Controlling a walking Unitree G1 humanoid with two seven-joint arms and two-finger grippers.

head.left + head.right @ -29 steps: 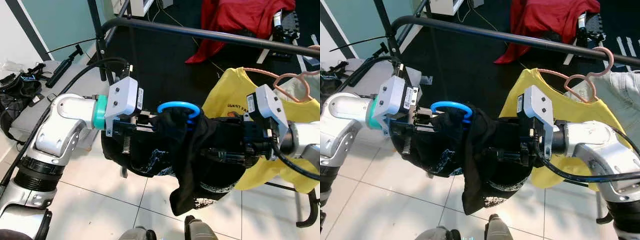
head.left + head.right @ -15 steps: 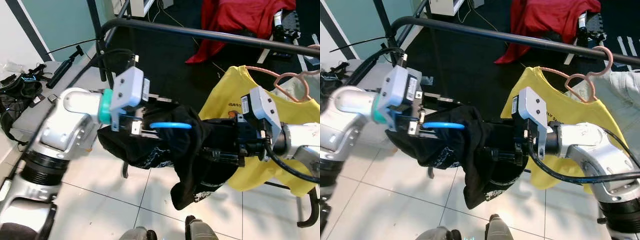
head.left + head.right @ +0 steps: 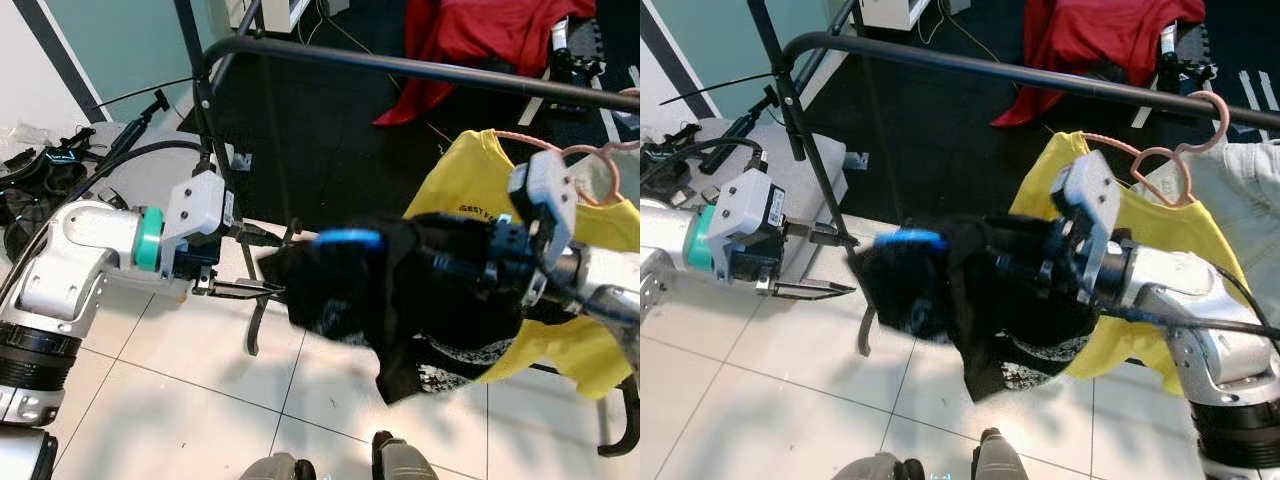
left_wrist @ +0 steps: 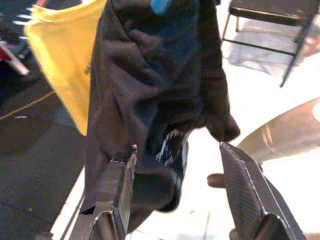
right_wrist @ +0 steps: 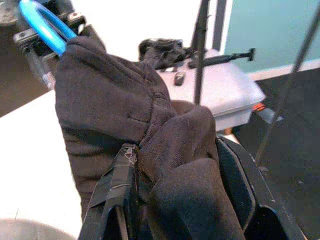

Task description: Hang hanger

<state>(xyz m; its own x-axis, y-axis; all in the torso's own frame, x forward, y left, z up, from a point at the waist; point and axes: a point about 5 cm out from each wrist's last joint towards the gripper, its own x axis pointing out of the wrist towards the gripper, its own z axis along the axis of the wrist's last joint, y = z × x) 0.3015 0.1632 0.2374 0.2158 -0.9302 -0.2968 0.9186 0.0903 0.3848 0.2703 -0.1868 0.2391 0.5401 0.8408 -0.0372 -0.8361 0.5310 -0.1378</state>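
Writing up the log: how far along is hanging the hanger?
Done: the black garment sits on the blue hanger. In hand: the right claw grips the garment; the left claw is open beside it, holding nothing. Left: hooking the hanger over the black rail, beside the yellow shirt.

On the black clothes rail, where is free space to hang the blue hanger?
The black clothes rail is bare from its bent corner post to the pink hanger holding the yellow shirt. Beyond that it is crowded.
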